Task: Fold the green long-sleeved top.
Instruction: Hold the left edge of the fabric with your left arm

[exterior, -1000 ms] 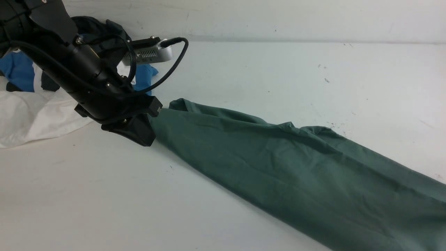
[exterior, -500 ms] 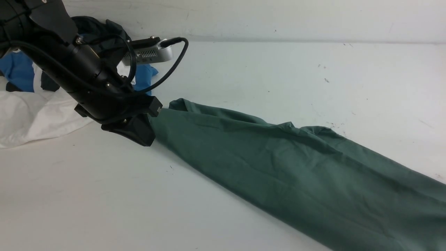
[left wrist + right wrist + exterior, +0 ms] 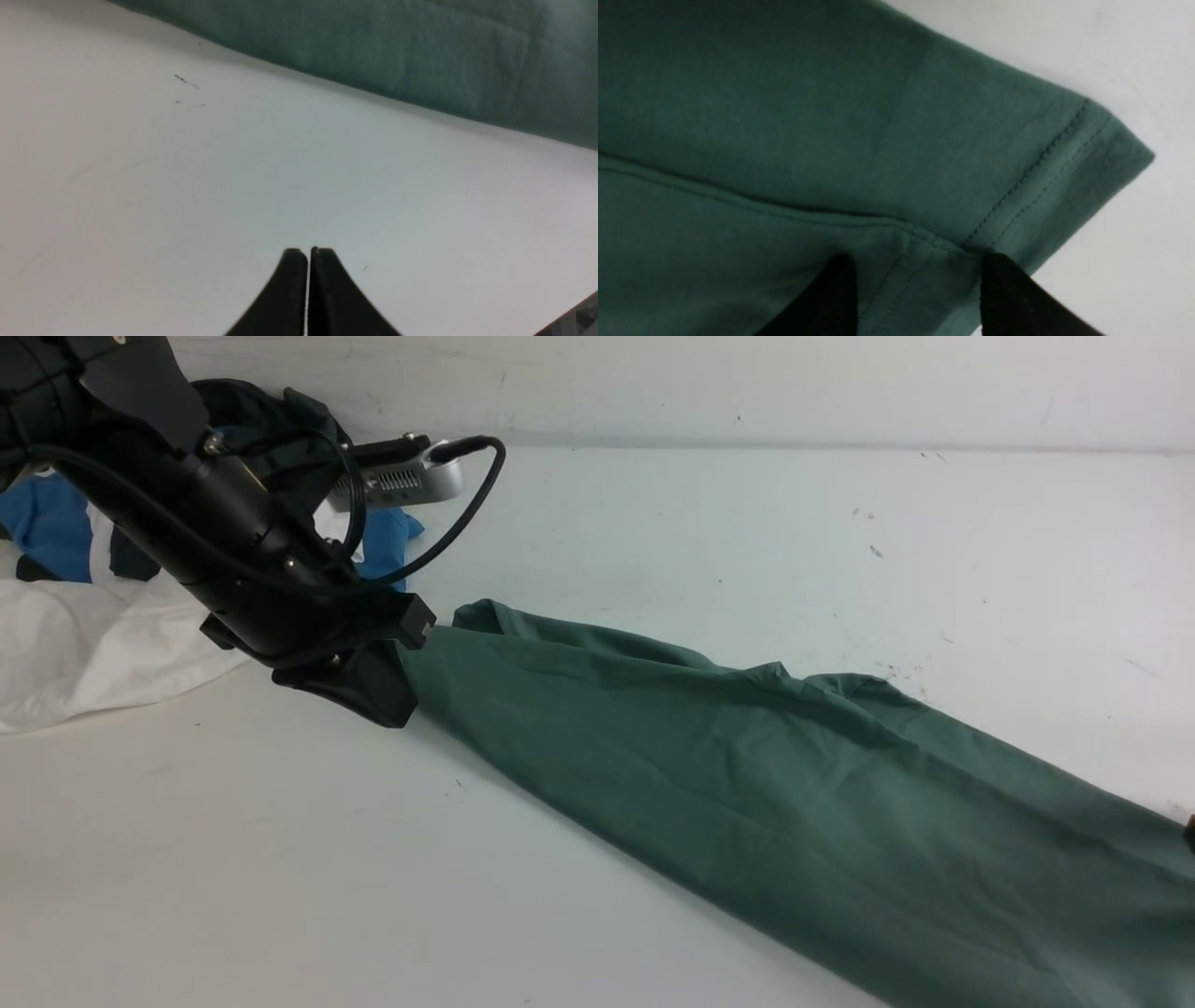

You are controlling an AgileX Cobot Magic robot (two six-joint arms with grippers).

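Note:
The green long-sleeved top (image 3: 794, 784) lies as a long band on the white table (image 3: 709, 513), running from the middle to the near right. My left gripper (image 3: 378, 695) sits at the band's far left end; whether it touches the cloth I cannot tell. In the left wrist view it (image 3: 308, 252) is shut and empty over bare table, with the top (image 3: 373, 46) beyond it. My right gripper (image 3: 917, 261) is open and straddles the top's stitched hem (image 3: 1041, 172) near a corner. Neck, label and logo are hidden.
A heap of other clothes lies at the far left: a white garment (image 3: 84, 644), a blue one (image 3: 47, 523) and a dark one (image 3: 271, 420). The table meets a white back wall (image 3: 747, 383). The left arm's cable (image 3: 467, 513) loops over the heap.
The left arm and the top have hardly moved. A small dark sliver has come into the front view at the right edge, beside the top.

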